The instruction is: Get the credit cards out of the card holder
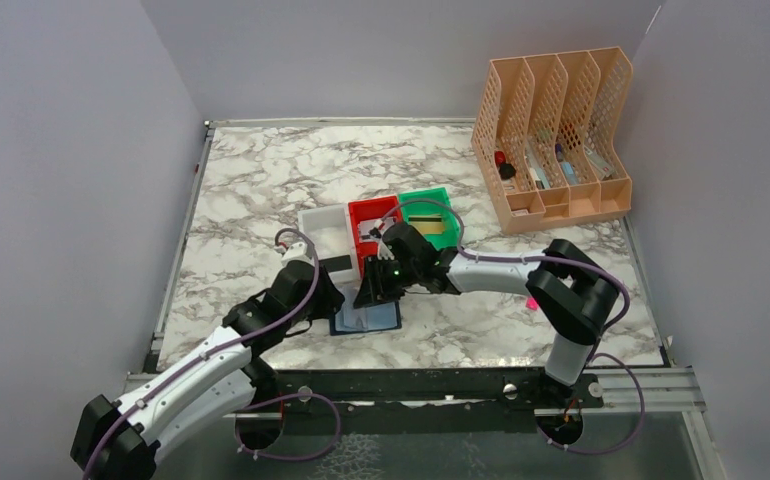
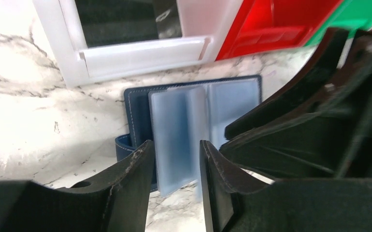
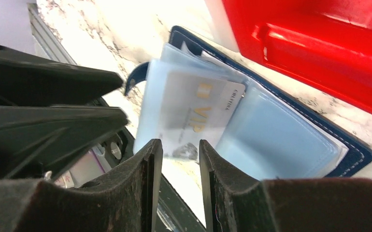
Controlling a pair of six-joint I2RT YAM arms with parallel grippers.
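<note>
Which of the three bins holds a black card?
The white bin, leftmost of the three; the black card lies in it. The red bin and green bin stand to its right.

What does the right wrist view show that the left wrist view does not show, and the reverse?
Only right wrist: a silvery VIP card, still in the card holder. Only left wrist: the white bin with something black in it, and a corner of the green bin. Both: the open holder's pale-blue sleeves, the red bin, the marble table.

a lab test cell: plain grey walls (image 1: 61,150) enclosing a marble-print table (image 1: 261,180).
</note>
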